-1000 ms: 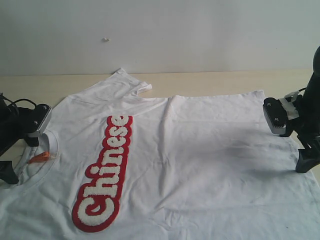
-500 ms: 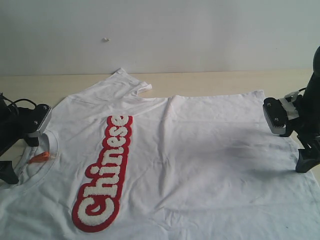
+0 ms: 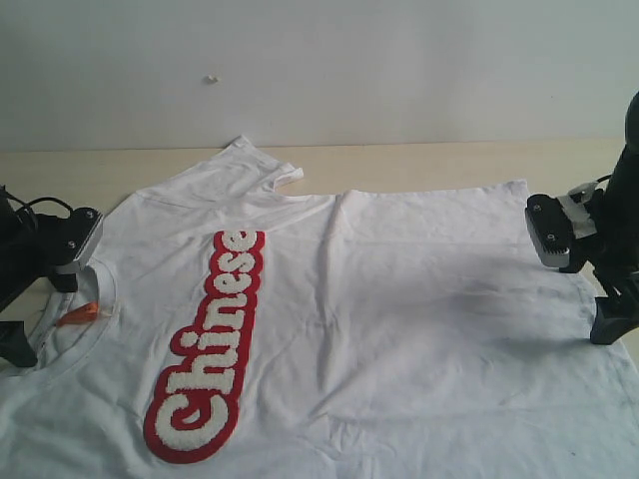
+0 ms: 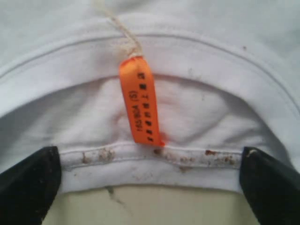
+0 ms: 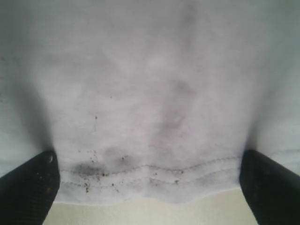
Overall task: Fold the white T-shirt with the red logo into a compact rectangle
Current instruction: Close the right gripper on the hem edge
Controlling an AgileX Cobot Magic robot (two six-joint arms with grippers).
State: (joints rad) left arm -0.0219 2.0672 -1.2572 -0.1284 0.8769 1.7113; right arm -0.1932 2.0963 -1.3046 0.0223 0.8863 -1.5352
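Nothing moved; L end effector (image 4: 150, 187), R end effector (image 5: 150, 187) wide at white T-shirt (image 3: 399, 319) edges.

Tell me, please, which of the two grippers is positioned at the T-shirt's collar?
The left gripper: its open jaws straddle the collar beside the orange neck tag, whereas the right gripper sits at the plain stitched hem.

Light wood-tone tabletop (image 3: 449, 165) carried one item: white T-shirt (image 3: 399, 329), spread flat, front up. Collar (image 4: 150, 161) lay twd left side, hem (image 5: 150, 183) twd right, w/ one sleeve (image 3: 245, 160) sticking out at far edge, bare table beyond it.
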